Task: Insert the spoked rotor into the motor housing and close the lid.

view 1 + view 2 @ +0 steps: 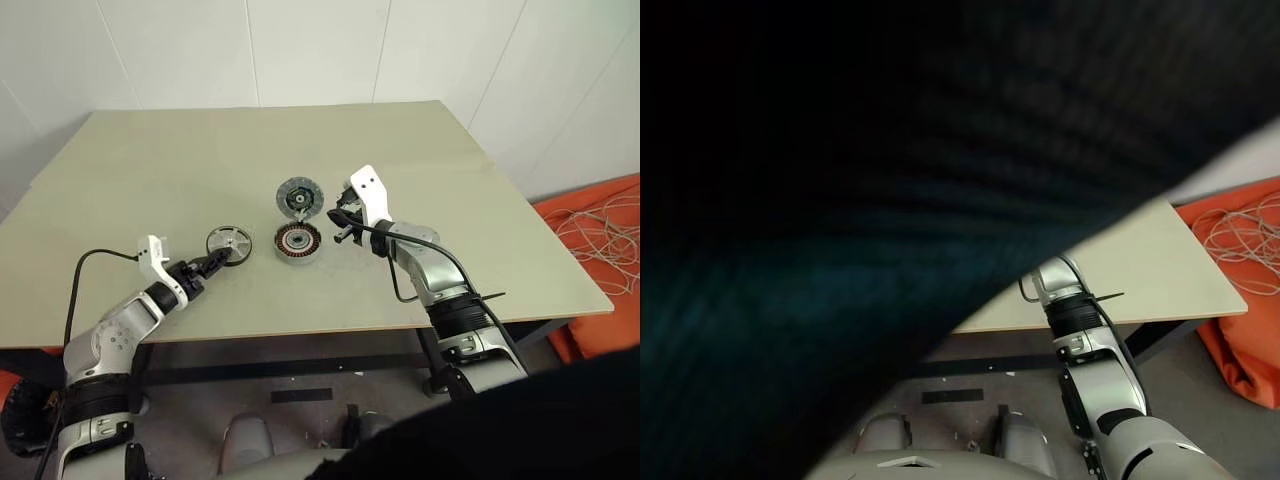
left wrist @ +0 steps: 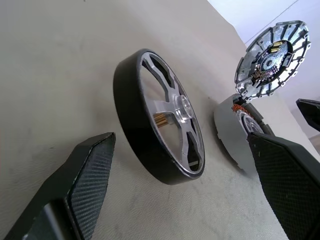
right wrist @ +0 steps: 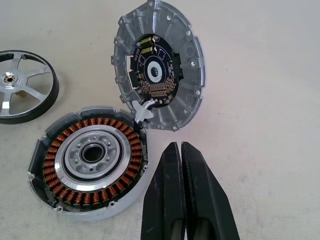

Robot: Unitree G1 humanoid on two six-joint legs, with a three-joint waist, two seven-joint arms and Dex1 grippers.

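Here, left fingers (image 1: 212, 262) spread around spoked rotor (image 1: 229, 243), seemingly not touching, right fingers (image 3: 181, 165) clenched beside motor housing (image 3: 90, 161)

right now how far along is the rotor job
Early. The lid already stands open on the motor housing. The open left hand brackets the spoked rotor on the table, not gripping it. The right hand waits shut. Left: lift, insert, close.
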